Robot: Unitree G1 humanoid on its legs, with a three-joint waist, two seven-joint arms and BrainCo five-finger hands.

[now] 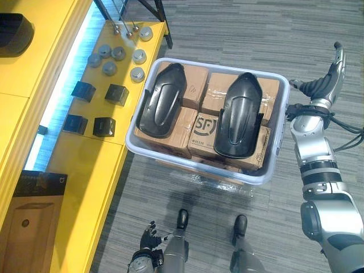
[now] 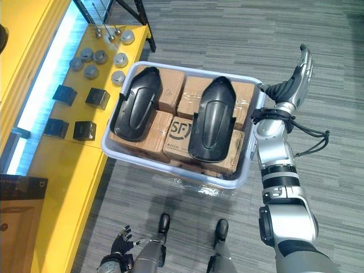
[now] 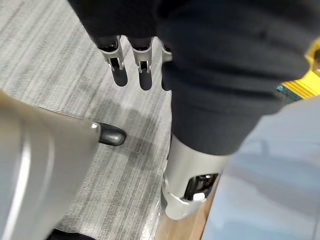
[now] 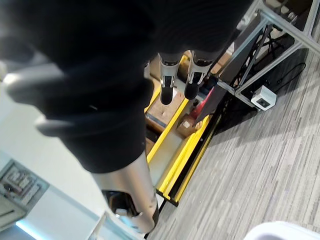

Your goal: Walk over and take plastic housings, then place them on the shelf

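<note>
2 black plastic housings (image 1: 162,100) lie on cardboard boxes (image 1: 196,85) in a white bin (image 1: 282,119) beside the yellow shelf (image 1: 85,170). The right robot hand (image 1: 333,71), fingers straight, is raised beside the bin. The left robot hand (image 1: 149,236) hangs low, fingers relaxed and apart.

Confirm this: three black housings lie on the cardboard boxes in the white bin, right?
No, two housings, not three: a left housing and a right housing lie on the cardboard boxes in the white bin, as the left eye view shows.

My robot's right arm (image 1: 317,162) is silver-grey with black rings. Its right hand (image 1: 329,77) and left hand (image 1: 149,236) wear dark ribbed covers. The silver fingers (image 3: 115,50) have dark tips.
</note>
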